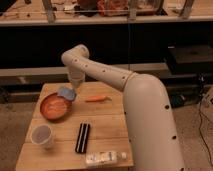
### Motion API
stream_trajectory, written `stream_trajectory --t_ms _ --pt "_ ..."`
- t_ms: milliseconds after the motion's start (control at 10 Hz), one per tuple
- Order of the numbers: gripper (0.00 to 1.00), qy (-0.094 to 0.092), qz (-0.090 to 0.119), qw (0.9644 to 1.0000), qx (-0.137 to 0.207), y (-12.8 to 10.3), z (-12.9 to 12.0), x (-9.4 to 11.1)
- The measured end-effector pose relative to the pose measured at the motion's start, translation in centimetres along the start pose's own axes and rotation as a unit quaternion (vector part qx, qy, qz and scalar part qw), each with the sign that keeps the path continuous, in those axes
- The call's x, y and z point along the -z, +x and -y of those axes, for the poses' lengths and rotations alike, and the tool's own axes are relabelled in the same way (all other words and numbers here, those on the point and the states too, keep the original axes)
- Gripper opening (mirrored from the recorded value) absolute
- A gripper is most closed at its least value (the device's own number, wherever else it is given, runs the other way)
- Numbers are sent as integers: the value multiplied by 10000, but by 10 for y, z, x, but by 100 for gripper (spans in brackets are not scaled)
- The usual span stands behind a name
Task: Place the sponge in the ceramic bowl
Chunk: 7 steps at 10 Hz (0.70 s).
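Note:
The ceramic bowl (54, 106) is a wide terracotta dish on the left side of the wooden table (105, 125). The blue-grey sponge (66, 93) hangs at the bowl's upper right rim, just under my gripper (71, 88). My white arm reaches in from the right and bends down over the table's far left part. The gripper's tip is closed on the top of the sponge, which hangs from it.
An orange carrot (97, 99) lies right of the bowl. A white cup (42, 136) stands at the front left, a black ribbed block (82, 137) at the front middle, and a clear plastic bottle (106, 158) lies by the front edge. Dark shelving stands behind the table.

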Motion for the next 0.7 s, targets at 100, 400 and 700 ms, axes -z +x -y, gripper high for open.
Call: stream_trajectory --t_ms 100,400,700 --pt "0 3 4 10000 49 -6 4 -1" --pt "0 -10 -29 9999 110 -8 7 -4" --pt "0 -2 -20 9998 187 -13 11 -6"
